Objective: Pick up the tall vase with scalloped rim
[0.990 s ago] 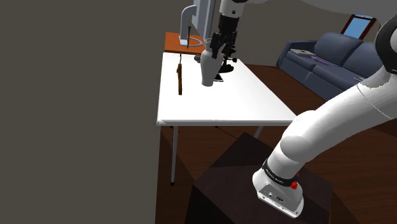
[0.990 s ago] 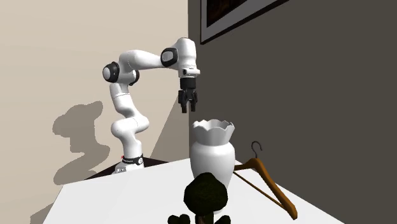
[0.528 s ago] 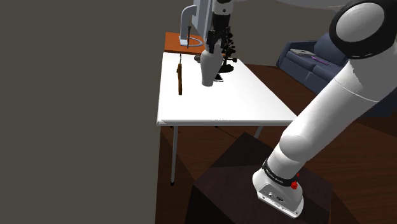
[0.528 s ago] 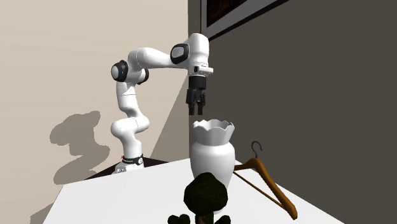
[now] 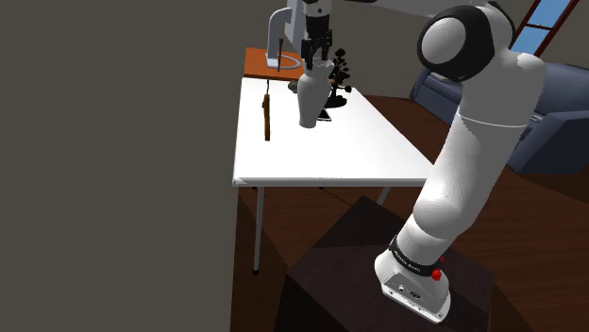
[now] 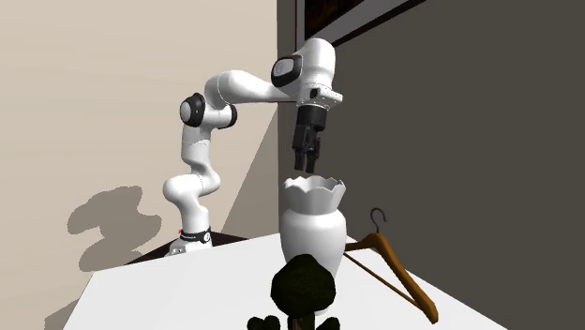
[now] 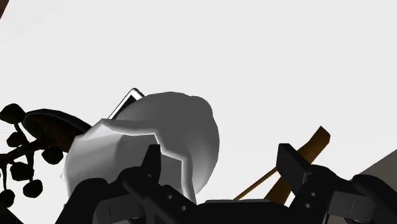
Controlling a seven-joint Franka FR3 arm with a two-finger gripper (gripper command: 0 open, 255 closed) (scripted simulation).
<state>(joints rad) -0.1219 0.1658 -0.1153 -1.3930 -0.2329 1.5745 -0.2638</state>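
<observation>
Vase (image 5: pixel 309 99), tall, pale and scallop-rimmed, is seen standing upright on the white worktop (image 5: pixel 368 156), on the half farther from the stand (image 5: pixel 378 273). In the second exterior view the vase (image 6: pixel 314 225) is shown with a narrow foot, a swollen shoulder and a wavy, flared mouth.

The jaws are pointed down at a slight tilt and are held just above the rim, off to one side of the mouth's centre. They are open: in the wrist view the two black fingers (image 7: pixel 150 167) are set well apart. One finger is placed over the vase (image 7: pixel 159 137), and the other is placed outside its wall, over the bare worktop. Nothing is gripped, and no contact with the rim can be made out.

A brown wooden hanger (image 5: pixel 267 118) is stood upright on the worktop at the shoulder view's left of the vase, apart from it. In the second exterior view the hanger (image 6: pixel 394 272) is found at the vase's right, with its hook raised near the vase's body. A dark, plant-like ornament (image 6: pixel 302 286) is placed close beside the vase, partly covering its foot in that view.

An orange-topped side table (image 5: pixel 260 61) is set beyond the worktop's far end, and a blue sofa (image 5: pixel 557 123) is placed at the shoulder view's right.
</observation>
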